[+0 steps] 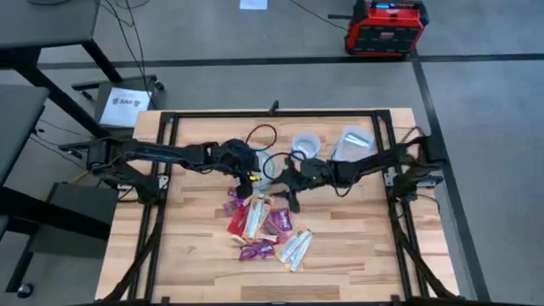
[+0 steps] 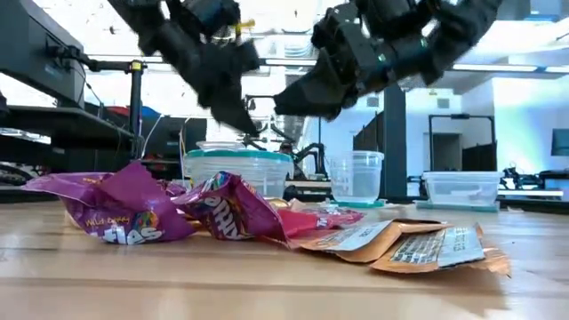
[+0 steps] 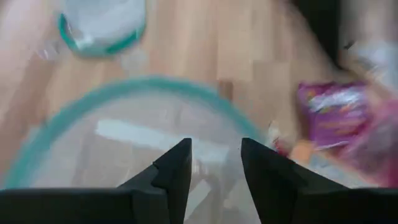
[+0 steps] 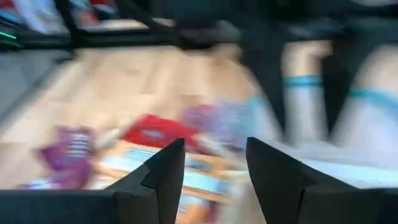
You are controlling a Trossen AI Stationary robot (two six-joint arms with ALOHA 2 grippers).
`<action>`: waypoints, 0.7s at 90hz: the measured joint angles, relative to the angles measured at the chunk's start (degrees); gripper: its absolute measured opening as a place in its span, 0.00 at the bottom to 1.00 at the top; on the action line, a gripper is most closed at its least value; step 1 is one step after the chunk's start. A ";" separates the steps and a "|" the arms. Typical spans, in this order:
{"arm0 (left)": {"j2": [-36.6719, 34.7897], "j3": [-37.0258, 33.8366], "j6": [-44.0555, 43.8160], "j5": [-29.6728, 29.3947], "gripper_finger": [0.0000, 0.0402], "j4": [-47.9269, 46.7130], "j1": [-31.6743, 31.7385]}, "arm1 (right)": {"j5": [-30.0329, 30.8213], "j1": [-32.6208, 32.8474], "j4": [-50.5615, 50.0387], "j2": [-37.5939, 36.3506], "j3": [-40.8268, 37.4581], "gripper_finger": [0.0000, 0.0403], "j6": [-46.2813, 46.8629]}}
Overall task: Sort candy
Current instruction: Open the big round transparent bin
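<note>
— Two grippers at work above the table centre? Positions?

— Left gripper (image 1: 252,176): hung over a round clear container (image 1: 265,172) with a teal rim, just behind the candy (image 1: 265,229). Fingers (image 3: 176,171) spread, nothing between them. Right gripper (image 1: 289,189): just beside that container, above the pile's far edge. Fingers (image 4: 163,171) likewise apart, nothing gripped.

— Location of the sweets?

— Heaped mid-table, toward the front edge. Red packet on the left, orange-white bars (image 1: 246,221) in the middle, purple packets (image 1: 257,250) in front, pale silvery wrappers (image 1: 295,247) on the right side. All touching or overlapping.

— Other containers?

— Clear cup (image 1: 305,144) and a rectangular tub (image 1: 352,142), farther back, well apart from the pile. Contents of the round container: two pale strips (image 3: 149,140) seen through the wall from the left wrist view; kind not determinable.
</note>
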 joint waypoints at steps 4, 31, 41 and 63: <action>-1.51 1.63 -0.64 -1.77 0.32 -5.43 -0.59 | 0.54 -1.16 -1.56 -0.24 0.56 0.38 -0.89; -8.17 -6.33 -10.22 -12.94 0.32 -15.85 -3.62 | -1.54 -8.83 -3.08 5.80 3.98 0.38 -1.12; -8.77 -9.53 -11.63 -12.61 0.32 -11.36 -3.58 | -1.73 -10.02 -2.64 7.73 4.99 0.38 -1.10; -8.42 -10.43 -11.04 -12.89 0.32 -10.00 -3.20 | -1.94 -9.77 -5.18 8.62 4.86 0.38 -1.13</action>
